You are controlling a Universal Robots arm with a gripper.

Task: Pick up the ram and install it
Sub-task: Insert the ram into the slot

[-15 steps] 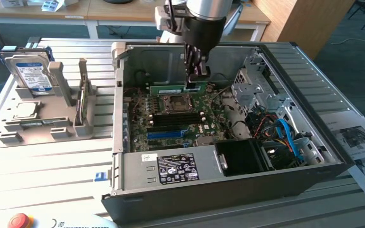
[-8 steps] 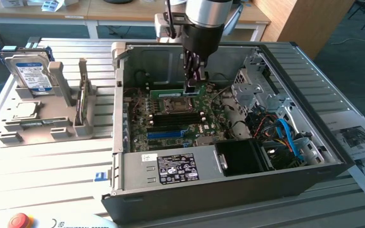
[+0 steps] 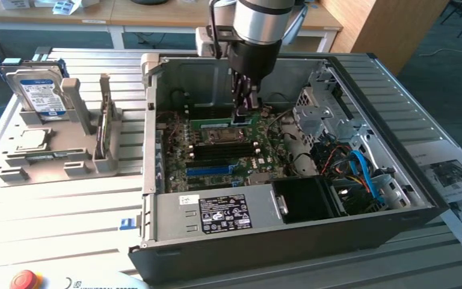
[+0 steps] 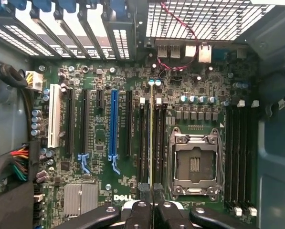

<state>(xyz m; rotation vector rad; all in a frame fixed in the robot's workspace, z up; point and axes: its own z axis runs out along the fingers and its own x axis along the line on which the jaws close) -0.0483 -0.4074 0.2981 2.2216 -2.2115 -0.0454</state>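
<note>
Hand (image 3: 244, 99) (image 4: 152, 190) down inside the open computer case (image 3: 295, 238), low over the motherboard (image 4: 98, 138). Fingers together, clamped on the ram (image 4: 152, 133). Ram stands on edge, running out from between the fingertips in line with the black memory slots (image 4: 143, 143), just beside the open processor socket (image 4: 195, 164). Seated in a slot or not: cannot tell. Hard drive (image 3: 43, 90) upright in the grey rack (image 3: 55, 159) on the counter (image 3: 55, 223), well apart from the hand.
</note>
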